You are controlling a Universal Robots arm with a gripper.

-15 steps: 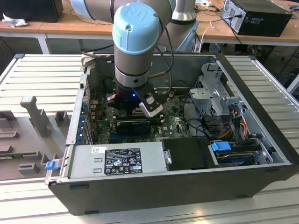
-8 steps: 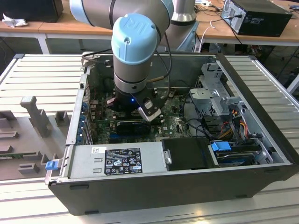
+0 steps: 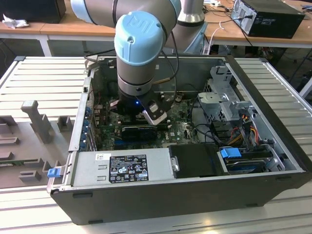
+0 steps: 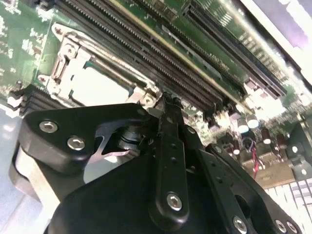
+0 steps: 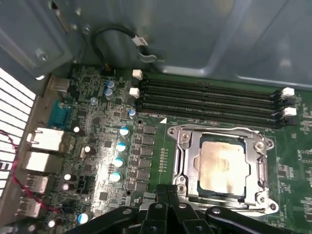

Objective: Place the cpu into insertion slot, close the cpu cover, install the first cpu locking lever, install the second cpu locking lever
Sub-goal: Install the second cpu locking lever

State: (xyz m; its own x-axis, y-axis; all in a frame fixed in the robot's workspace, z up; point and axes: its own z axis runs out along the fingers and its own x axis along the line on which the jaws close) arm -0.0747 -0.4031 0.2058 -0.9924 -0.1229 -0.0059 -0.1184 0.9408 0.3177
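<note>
Black gripper [image 5: 168,191] links sit closest to the lens in both wrist views. The fingertips are pressed together with nothing visibly pinched between them, and they rest at the near edge of the insertion slot [image 5: 196,187].

The cpu [image 5: 222,163] already lies in that slot. It is flat, with its pale metal top facing up, and shows through the square window of the cpu cover [image 5: 183,156]. The cover is folded down over it, level with the green board [image 5: 158,163].

The chip looks close to square, so it has no real long axis. Its edges run parallel to the long black memory slots [image 5: 209,97] just beyond the socket's far side.

In the exterior view the arm reaches down into the open computer case [image 3: 146,195], toward the exterior view's left of the case middle.

Placing and covering look done, so I judge that the locking levers are the step in hand. A thin wire lever [image 5: 219,130] runs along the socket's far edge, but I cannot tell whether it is hooked under its catch.

Lever work calls for the closed tips to bear on the wire itself, not on the cover. The push has to go sideways and down, and the cover must stay flat.
</note>
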